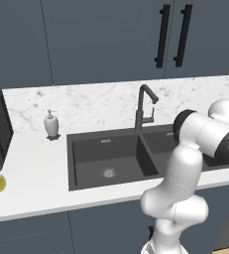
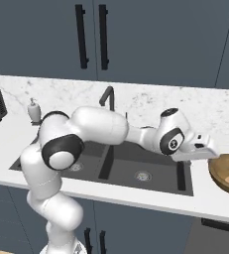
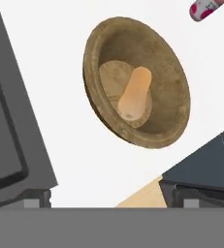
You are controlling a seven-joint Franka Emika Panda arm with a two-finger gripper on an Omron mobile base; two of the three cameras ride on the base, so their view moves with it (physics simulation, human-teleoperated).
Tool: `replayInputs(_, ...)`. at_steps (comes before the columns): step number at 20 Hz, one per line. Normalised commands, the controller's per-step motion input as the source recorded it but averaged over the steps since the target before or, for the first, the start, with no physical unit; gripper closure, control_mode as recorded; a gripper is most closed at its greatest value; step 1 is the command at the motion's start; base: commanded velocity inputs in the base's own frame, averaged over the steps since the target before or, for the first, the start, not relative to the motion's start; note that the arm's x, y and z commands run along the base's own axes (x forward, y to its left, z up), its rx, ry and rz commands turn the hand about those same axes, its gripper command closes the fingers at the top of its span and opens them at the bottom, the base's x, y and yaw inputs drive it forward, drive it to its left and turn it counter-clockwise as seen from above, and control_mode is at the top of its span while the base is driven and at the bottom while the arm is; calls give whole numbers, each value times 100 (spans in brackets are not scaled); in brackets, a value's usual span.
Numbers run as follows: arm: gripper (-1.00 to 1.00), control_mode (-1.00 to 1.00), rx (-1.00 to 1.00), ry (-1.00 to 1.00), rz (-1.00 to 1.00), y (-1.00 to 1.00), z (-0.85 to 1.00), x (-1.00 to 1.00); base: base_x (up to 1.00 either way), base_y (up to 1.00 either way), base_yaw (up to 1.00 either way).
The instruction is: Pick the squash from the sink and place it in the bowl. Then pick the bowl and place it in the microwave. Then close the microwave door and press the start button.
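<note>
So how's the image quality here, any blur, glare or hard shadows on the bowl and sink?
Hand view: the bowl and squash are slightly soft, evenly lit, no glare. Left base view: the sink is sharp, matte, with only faint shading. Right base view: flat lighting, and the bowl is cut off at the edge.

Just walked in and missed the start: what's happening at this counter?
The white robot arm is reaching right, past the dark grey double-basin sink, with its gripper above the round wooden bowl. The stubby orange squash already lies inside the bowl, so the bowl still has to go to the microwave.
</note>
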Motion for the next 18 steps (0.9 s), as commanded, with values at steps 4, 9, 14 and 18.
replayInputs(4,-100,-100,0,40,0,4,43,2,0,0,0)
replayInputs(9,-100,-100,15,25,0,-14,13,33,0,0,0)
replayInputs(14,-100,-100,33,4,0,-29,0,51,0,0,0)
replayInputs(18,-100,-100,29,0,0,-54,0,42,0,0,0)
